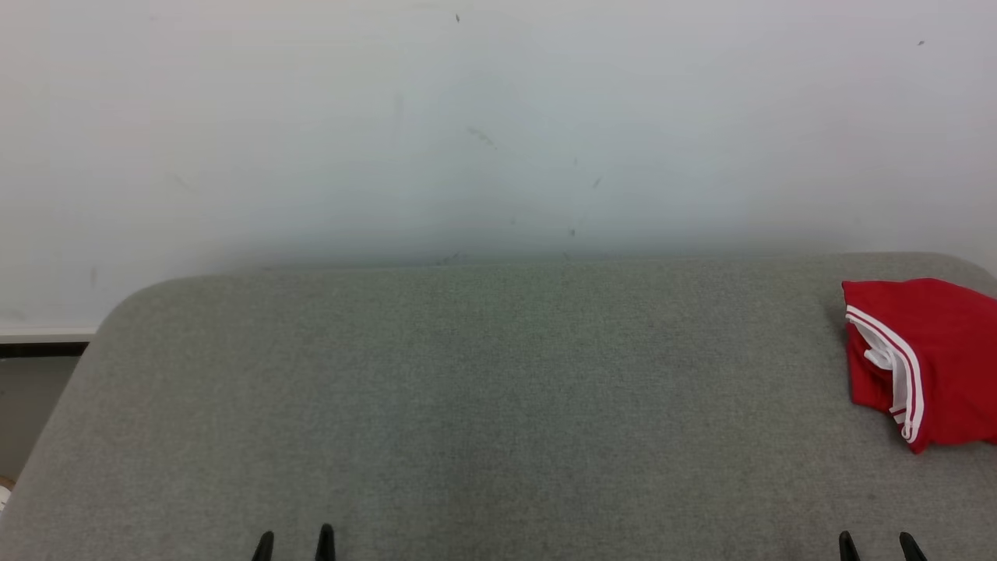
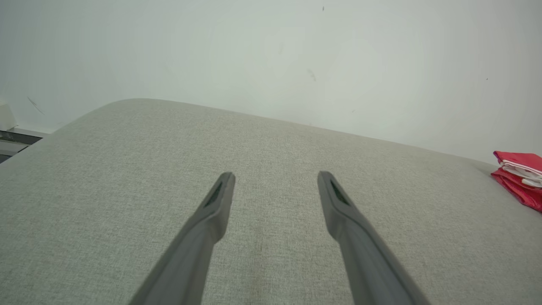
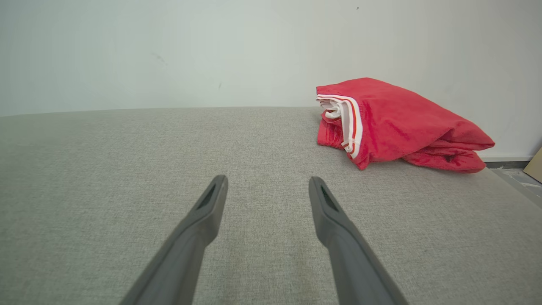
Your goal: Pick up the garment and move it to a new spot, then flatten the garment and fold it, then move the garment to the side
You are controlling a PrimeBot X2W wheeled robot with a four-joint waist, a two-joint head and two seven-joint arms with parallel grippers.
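So the red garment with the white stripe trim (image 3: 394,123) is bundled up at the right edge of the counter, close to the far right corner and not far from the pale wall (image 1: 498,117). It's doubled over on itself in a few thick layers, with the striped hem facing the middle of the counter. Honestly I can't tell if that's a rough starting heap or a finished fold parked at the side. It looks a bit lumpy to call neat, imo.

The grey fabric-covered counter with rounded corners (image 1: 467,389) has a big stretch of bare cloth from the garment over to the left edge. That'd be the obvious place to spread the thing flat.

The right gripper (image 1: 878,543) is at the near edge toward the right corner, well short of the garment, with its jaws spread wide and nothing between them. It's the closer one, so my guess is it would do the reaching.

The left gripper (image 1: 294,541) is at the near edge, left of centre and well apart from the garment, with its jaws likewise released and empty. Both point toward the far edge, which reads as a parked, ready pose.
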